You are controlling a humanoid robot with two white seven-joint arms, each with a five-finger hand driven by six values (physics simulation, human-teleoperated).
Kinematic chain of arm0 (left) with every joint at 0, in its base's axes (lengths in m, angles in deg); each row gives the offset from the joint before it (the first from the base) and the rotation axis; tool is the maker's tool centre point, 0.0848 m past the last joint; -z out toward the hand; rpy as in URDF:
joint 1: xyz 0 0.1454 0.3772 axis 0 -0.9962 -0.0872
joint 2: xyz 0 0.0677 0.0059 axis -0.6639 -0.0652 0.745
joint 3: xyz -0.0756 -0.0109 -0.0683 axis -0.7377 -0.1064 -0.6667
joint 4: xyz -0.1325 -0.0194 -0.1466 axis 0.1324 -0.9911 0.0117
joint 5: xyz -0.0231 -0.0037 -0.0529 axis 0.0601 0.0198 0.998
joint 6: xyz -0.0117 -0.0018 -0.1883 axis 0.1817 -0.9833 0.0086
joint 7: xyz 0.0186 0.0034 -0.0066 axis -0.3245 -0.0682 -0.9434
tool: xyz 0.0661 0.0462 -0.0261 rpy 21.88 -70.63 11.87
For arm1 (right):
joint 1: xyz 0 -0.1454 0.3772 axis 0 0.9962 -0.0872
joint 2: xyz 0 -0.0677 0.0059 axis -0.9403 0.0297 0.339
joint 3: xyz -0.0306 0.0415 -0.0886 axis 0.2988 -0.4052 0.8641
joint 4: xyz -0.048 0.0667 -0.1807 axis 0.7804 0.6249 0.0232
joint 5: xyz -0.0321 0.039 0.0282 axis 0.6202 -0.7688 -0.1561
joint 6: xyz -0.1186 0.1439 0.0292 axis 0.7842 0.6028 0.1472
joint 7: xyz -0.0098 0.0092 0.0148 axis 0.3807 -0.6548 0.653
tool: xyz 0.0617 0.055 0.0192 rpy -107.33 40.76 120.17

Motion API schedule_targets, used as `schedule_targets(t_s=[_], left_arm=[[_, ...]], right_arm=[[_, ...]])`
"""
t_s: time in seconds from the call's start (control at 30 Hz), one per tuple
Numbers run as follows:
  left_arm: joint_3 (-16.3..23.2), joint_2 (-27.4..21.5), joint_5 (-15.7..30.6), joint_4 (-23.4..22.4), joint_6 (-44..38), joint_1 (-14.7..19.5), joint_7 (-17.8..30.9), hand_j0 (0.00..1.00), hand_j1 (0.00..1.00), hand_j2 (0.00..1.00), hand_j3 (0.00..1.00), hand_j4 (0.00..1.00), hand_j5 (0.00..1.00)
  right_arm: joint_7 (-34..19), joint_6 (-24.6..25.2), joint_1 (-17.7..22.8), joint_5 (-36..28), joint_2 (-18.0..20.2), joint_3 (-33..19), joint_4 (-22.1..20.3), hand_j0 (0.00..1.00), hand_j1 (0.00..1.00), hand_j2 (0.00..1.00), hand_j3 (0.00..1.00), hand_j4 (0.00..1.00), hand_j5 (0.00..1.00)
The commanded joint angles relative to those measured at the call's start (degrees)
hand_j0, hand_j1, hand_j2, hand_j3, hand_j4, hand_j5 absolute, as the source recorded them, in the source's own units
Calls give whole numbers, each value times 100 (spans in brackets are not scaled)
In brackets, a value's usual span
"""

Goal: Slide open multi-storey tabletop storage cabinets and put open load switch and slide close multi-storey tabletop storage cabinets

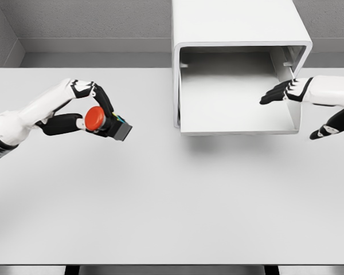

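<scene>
- Head view: left hand [83, 109] pinches the load switch [106, 121], red button toward the camera, above the table [172, 200].
- The open drawer [235, 97] of the cabinet [235, 23] lies to its right.
- Right hand [286, 91], fingers extended and holding nothing, sits at the drawer's right wall.
- Only 1 storey shows; cabinet top is cropped.

Simulated laboratory test bench. A plain white table [172, 200] fills the frame; grey textured walls [92, 17] meet a bare floor strip along the top. Flat, uniform rendering and sparse furnishing indicate a virtual workspace.
</scene>
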Motion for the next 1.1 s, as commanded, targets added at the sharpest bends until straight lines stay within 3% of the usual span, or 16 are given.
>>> schedule_targets(t_s=[0.0, 0.13, 0.43, 0.53, 1.07], left_arm=[[7, 76, 35, 1, -8, 0, -2, 28, 28, 28, 28, 28, 28], [200, 155, 53, -8, -8, 185, -2, 28, 28, 28, 28, 28, 28], [218, 331, 35, -25, -8, 325, -2, 28, 28, 28, 28, 28, 28], [446, 436, 35, -52, -8, 519, -2, 28, 28, 28, 28, 28, 28], [499, 990, -44, -122, -8, 888, 6, 27, 27, 27, 27, 27, 27]], right_arm=[[2, 17, 0, -83, 191, -113, 10, 100, 100, 100, 100, 100, 100], [2, 17, 35, -75, 235, -148, 18, 100, 100, 100, 100, 100, 100], [2, 17, 9, -48, 262, -210, 10, 100, 100, 100, 100, 100, 100], [2, 17, 17, -39, 270, -201, 27, 100, 100, 100, 100, 100, 100], [2, 17, 202, -22, 490, -157, -122, 100, 100, 100, 100, 100, 100]])
